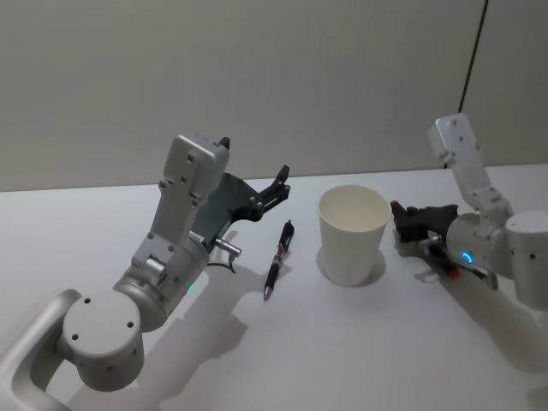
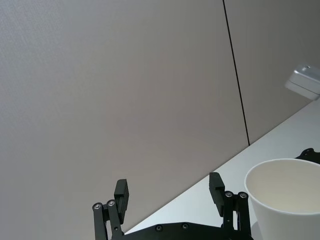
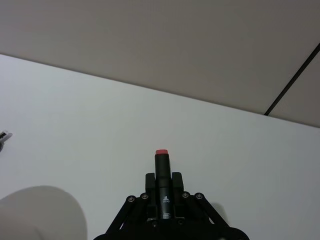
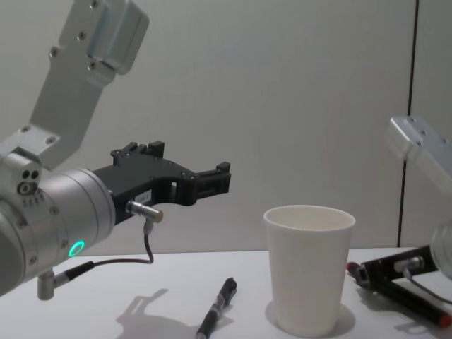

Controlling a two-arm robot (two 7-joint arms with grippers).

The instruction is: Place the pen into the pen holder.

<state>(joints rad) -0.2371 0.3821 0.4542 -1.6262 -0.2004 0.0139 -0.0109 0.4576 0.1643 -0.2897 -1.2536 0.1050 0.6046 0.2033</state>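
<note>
A black pen lies flat on the white table, just left of the pen holder, an upright white paper cup. My left gripper hangs open above the table, behind and left of that pen, with nothing between its fingers. Right of the cup, my right gripper sits low over the table, shut on a second black pen with a red end. That red end points toward the cup's side.
A plain grey wall with a dark vertical seam runs behind the table. The table's front area is bare white surface. My left arm's cable loops down below the wrist.
</note>
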